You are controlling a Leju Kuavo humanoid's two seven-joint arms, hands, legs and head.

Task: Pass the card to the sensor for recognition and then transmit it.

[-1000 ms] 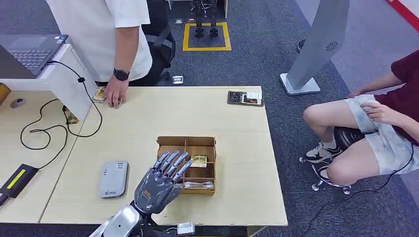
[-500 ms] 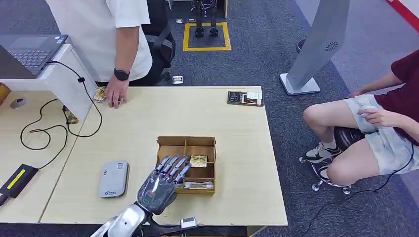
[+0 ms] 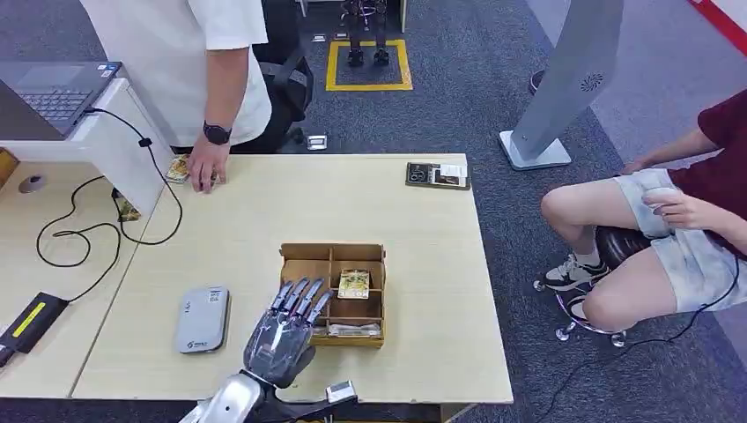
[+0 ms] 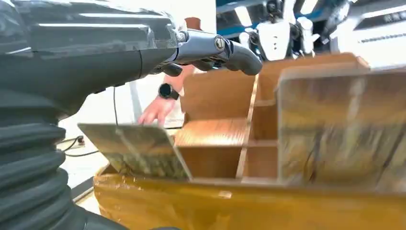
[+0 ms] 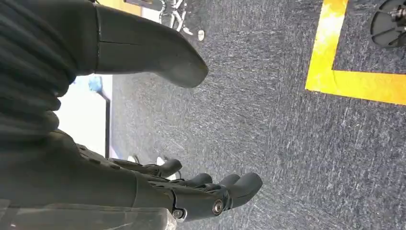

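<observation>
**Left hand short of the card**

The grey card reader [image 3: 203, 319] lies on the table [image 3: 423, 264]. Just beside it, the left hand [image 3: 284, 335] hovers with fingers spread, holding nothing, at the wooden tray [image 3: 333, 254]. The card [image 3: 354, 285] leans inside a compartment. Fingers may catch the dividers and shove the tray. The right hand [image 5: 143, 187] hangs, loosely spread and holding nothing.

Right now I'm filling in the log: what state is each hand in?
Left hand: open, fingers spread over the wooden box, holding nothing.
Right hand: open, hanging above the carpet, holding nothing.
</observation>
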